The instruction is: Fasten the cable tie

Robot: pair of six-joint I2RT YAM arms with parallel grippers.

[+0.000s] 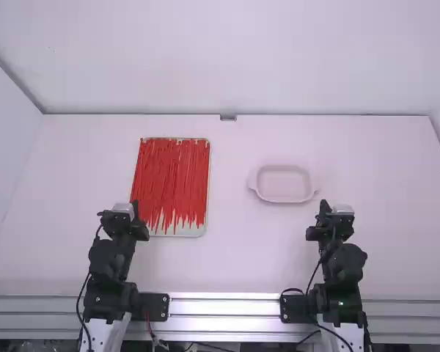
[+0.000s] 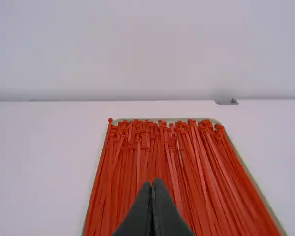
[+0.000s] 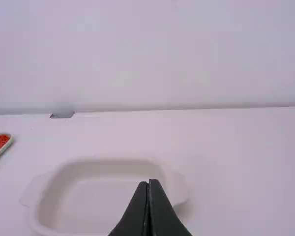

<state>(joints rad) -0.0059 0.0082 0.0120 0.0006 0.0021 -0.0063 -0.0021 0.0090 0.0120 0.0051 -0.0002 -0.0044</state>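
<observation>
Red cable ties point(image 1: 171, 185) lie heaped lengthwise on a flat tray point(image 1: 199, 234) on the white desk point(image 1: 73, 183), with a white two-handled dish point(image 1: 282, 183) to their right. The left gripper point(image 2: 152, 183) sits by the tray's near left corner, its fingers clenched on nothing. The right gripper point(image 3: 149, 183) sits just short of the dish, its fingers likewise pressed together.

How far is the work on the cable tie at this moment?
Nothing looks done yet: the red cable ties lie piled on the tray, and no tie lies in the white dish. Nothing is in hand: the left tool and right tool are shut on nothing. Picking one tie and fastening it remain.
</observation>
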